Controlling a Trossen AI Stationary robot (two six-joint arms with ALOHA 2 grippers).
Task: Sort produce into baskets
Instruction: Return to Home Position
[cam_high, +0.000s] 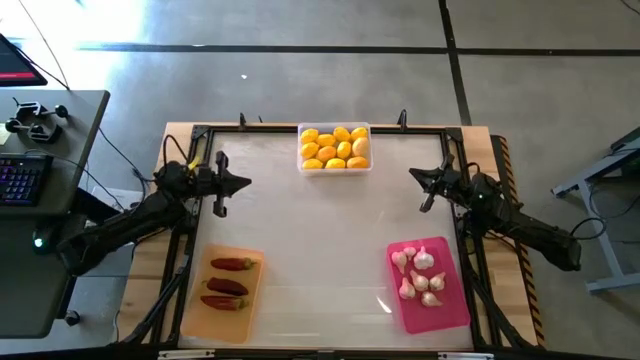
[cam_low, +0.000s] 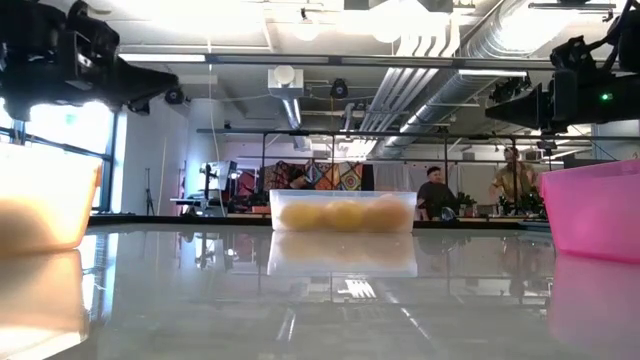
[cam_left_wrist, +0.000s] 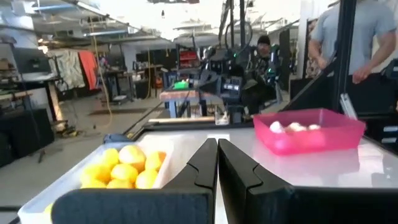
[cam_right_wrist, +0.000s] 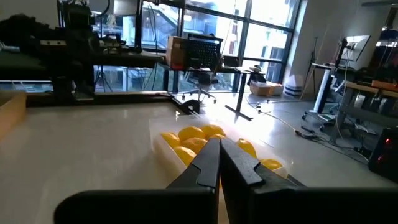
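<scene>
We see the left gripper (cam_high: 232, 184) and right gripper (cam_high: 420, 180) held high at opposite sides of the surface (cam_high: 320, 240), pointing inward, both pairs of fingers (cam_left_wrist: 202, 169) pressed together.

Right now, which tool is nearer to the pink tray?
Right. The right tool hangs just beyond the pink tray, toward the lemons; the left tool is across the table, by the orange tray.

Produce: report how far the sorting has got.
Looks done: lemons fill the clear tray, three chilies lie in the orange tray, garlic in the pink tray. Nothing in hand: left gripper and right gripper hang shut. No loose produce shows on the table.
</scene>
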